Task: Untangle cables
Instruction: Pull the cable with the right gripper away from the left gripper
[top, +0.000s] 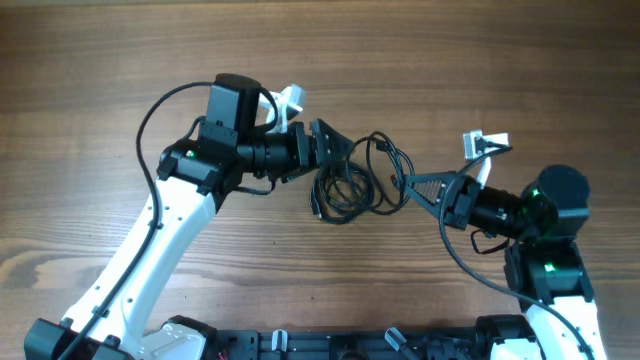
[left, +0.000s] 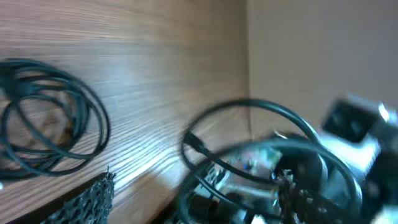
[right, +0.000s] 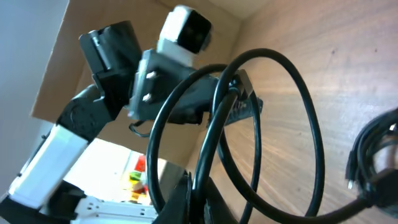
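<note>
From where I stand, the cables (top: 352, 182) lie in a loose black bundle of overlapping loops on the wooden desk (top: 100, 80), about in the middle and right between the two arms. The left hand (top: 328, 150) sits at the bundle's upper left edge. Its fingers are spread wide with nothing gripped between them, and in its own wrist view one mesh-textured finger (left: 93, 199) shows low in the corner, clear of the cords. That same view shows a flat coil of the cables (left: 50, 124) resting on the wood grain, with a second strand arcing up off the desk beside it. The picture is blurred toward the right, so I cannot make out much more there. The right hand (top: 412, 184) is at the bundle's right edge with its fingers pinched together on a strand. In the right wrist view the cord rises from the bottom of the frame, where the fingers meet, and swings up into a tall open loop (right: 298, 93) lifted above the desk. The rest of the bundle lies dark at that view's right edge. Beyond the loop the left arm (right: 99, 93) faces this way, with its white wrist camera (right: 186, 28) on top. A plug end (top: 317, 208) pokes out at the bundle's lower left.
</note>
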